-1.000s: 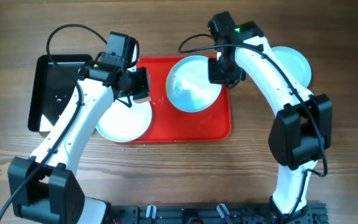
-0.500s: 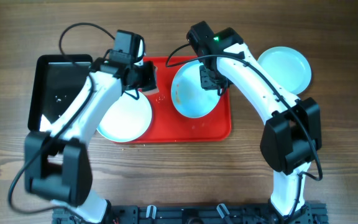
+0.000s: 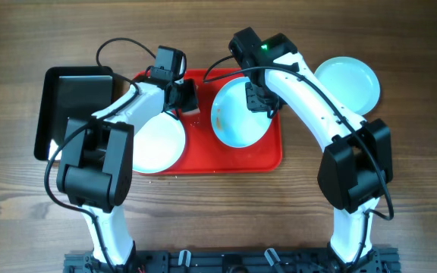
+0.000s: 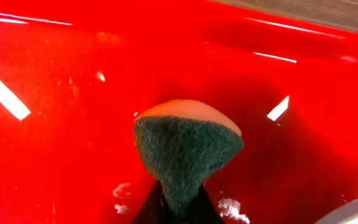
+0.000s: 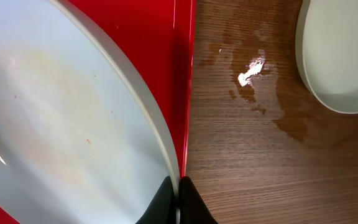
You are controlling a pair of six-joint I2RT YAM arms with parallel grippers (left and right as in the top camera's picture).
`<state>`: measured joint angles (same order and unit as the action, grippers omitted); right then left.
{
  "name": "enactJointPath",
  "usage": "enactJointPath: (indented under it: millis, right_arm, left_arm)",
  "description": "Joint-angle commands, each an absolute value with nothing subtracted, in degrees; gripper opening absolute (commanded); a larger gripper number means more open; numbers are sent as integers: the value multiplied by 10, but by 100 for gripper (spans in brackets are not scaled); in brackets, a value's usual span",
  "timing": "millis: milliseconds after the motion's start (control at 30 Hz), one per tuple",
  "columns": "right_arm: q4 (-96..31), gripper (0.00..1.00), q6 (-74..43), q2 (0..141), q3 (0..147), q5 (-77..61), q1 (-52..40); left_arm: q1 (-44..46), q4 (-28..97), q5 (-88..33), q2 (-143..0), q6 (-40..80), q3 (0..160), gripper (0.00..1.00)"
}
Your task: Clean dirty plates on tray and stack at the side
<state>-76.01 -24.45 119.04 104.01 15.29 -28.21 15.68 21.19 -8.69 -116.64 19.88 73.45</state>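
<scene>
Tabletop (image 3: 203, 220) of wood carries the red tray (image 3: 234, 161), its long axis running left to right, with a black tray (image 3: 59, 98) beside its left end. The right pincer (image 5: 178, 186) pinches the rim of a smeared plate (image 3: 230, 125) over the tray's right half. A second plate (image 3: 158, 148) overlaps the tray's left edge, and a third plate (image 3: 347, 83) lies on the tabletop to the right. The left pincer (image 3: 187, 97) grips a sponge (image 4: 185, 143) above the tray.
</scene>
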Motion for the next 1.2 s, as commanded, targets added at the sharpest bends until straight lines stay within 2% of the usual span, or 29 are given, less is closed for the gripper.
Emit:
enactJointPath:
  millis: [0,133,367,467,667,833,1033,1167]
  right_arm:
    - [-757,4,-255,1186,1043,150,-281]
    - [-758,4,-255,1186,1043,150,-281]
    - [-747,4,-255,1186,1043,127,-281]
    - [-737,4,-255,1186,1043,104,-281]
    - [-740,4,-255,1187,1042,104,-281]
    - [-742,4,-254,1187,1041,78,-281]
    - [-747,4,-241,1187,1041,75,-281]
    - [-745,4,-242,1187,1041,64,-281]
  left_arm:
    - [178,236,-94,-1189,203,730,4]
    - [192,245,-97,-1180,198,735,4]
    - [194,295,-202,-1077,218,752,4]
    - [204,317,-248,-1079,231,752,4]
    - [263,314,-250,-1105,232,741,4]
    - [303,270,-214,-1134,246,741,4]
    - [311,263,-62,-1145,249,741,4]
    - [311,241,-33,-1146,249,735,4]
